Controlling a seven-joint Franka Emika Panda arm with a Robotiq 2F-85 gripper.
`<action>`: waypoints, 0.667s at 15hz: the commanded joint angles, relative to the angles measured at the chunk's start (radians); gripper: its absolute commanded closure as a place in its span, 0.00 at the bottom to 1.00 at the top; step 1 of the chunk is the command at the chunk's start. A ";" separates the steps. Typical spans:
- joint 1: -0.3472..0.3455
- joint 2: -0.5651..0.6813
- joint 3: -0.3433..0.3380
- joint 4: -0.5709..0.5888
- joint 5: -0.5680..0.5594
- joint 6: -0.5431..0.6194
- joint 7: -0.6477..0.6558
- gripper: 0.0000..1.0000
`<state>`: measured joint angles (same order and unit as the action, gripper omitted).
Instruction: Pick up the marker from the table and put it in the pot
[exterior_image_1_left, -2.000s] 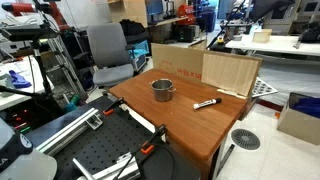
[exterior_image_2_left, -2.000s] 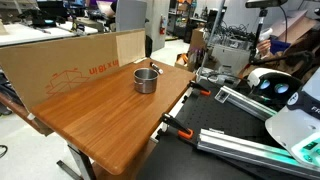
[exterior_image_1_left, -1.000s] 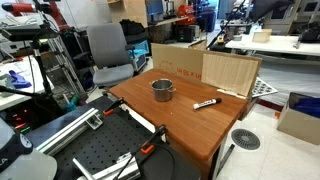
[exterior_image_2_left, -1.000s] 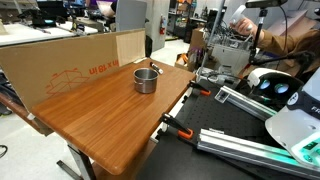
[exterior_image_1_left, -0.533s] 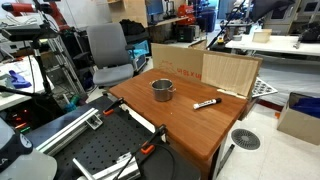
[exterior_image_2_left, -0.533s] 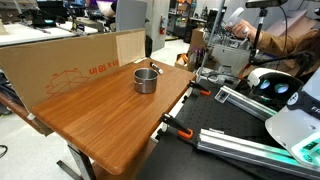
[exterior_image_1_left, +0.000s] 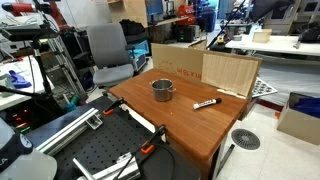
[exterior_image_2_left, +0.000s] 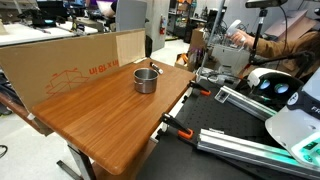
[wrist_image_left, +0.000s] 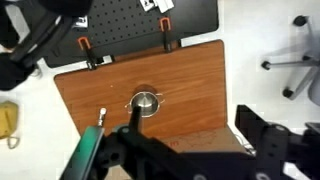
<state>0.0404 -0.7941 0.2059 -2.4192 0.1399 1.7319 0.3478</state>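
Marker (exterior_image_1_left: 206, 103) flat on table (exterior_image_1_left: 185, 128) near pot (exterior_image_1_left: 163, 90), unheld; gripper (wrist_image_left: 190, 125) high overhead, jaws apart for pickup.

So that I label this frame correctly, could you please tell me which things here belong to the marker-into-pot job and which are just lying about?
For the job:
marker
pot
wooden table

Just lying about:
cardboard box
office chair
floor grate
orange clamp
black perforated board
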 joint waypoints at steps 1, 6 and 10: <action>-0.036 0.013 -0.069 -0.012 -0.013 0.040 -0.060 0.00; -0.105 0.038 -0.195 -0.018 -0.027 0.095 -0.158 0.00; -0.142 0.097 -0.271 0.007 -0.017 0.159 -0.203 0.00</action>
<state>-0.0883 -0.7495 -0.0331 -2.4416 0.1120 1.8530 0.1765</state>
